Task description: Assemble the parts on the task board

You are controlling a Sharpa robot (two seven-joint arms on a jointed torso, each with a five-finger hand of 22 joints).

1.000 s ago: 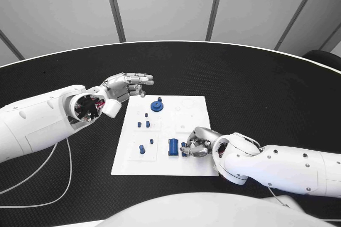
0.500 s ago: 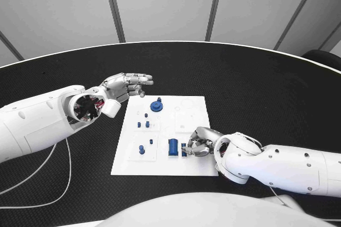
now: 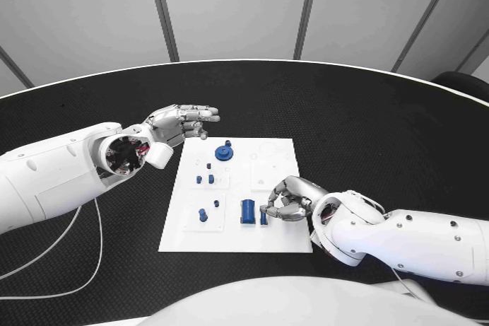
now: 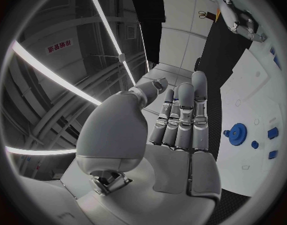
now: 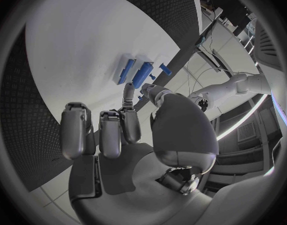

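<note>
The white task board lies mid-table. On it are a blue gear-like part, small blue parts and a blue block with a narrow blue bar beside it. My right hand hovers at the board's right side, its fingers curled in and its fingertips right next to the bar. In the right wrist view the hand points at the block and the bar, and nothing shows between thumb and finger. My left hand hangs off the board's far left corner with fingers spread and nothing in them.
The left wrist view looks past my left hand onto the board and the gear. Black table surrounds the board. A white cable trails at the near left.
My right hand has drawn back a little to the right and away from me, so more of the narrow blue bar shows. The left hand has not moved.
</note>
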